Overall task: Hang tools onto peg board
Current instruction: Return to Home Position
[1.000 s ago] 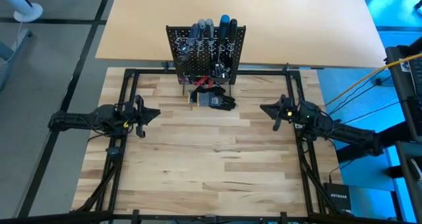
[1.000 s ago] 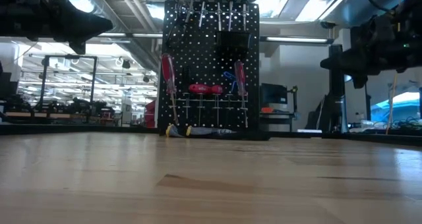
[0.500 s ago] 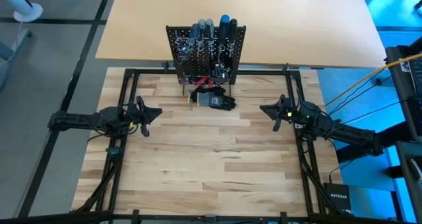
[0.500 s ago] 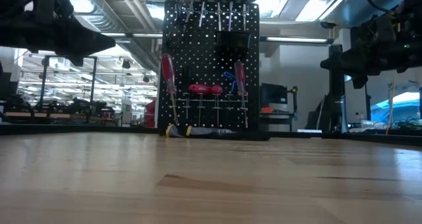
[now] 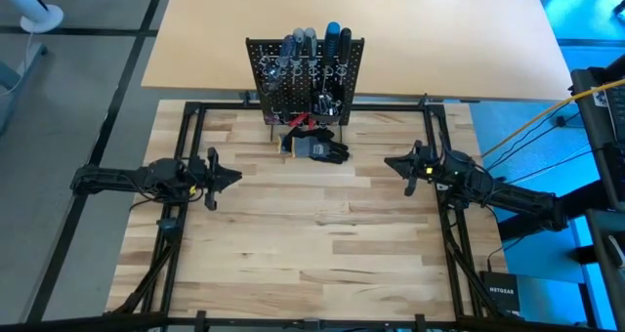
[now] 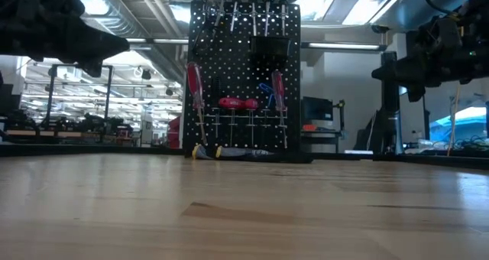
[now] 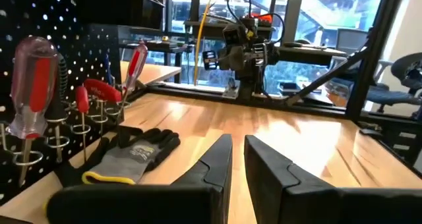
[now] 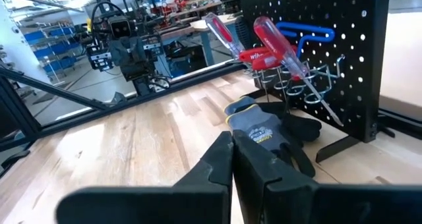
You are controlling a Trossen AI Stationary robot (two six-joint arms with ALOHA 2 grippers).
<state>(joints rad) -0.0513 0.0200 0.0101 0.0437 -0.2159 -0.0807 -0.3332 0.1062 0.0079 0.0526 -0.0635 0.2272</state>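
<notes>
The peg board [image 5: 305,78] stands upright at the table's far edge, in the middle. Screwdrivers with black, blue and grey handles [image 5: 312,44] stick up from its top row of ring holders. Red-handled screwdrivers [image 6: 195,88] [image 8: 277,43] hang in lower rings, and a black bin [image 6: 269,46] is hooked on its face. My left gripper [image 5: 232,176] hovers level at mid left, pointing right; only a thin slit [image 7: 237,145] shows between its fingers, which hold nothing. My right gripper [image 5: 393,163] hovers level at mid right, pointing left, shut [image 8: 232,140] and empty.
A dark grey glove with a yellow cuff [image 5: 319,148] lies on the table in front of the peg board's foot. Black frame rails [image 5: 186,127] run along the table's left, right and far sides. A small black box [image 5: 506,295] sits at the near right.
My left gripper has turned a little at the wrist and dipped slightly, staying empty. My right gripper has kept still.
</notes>
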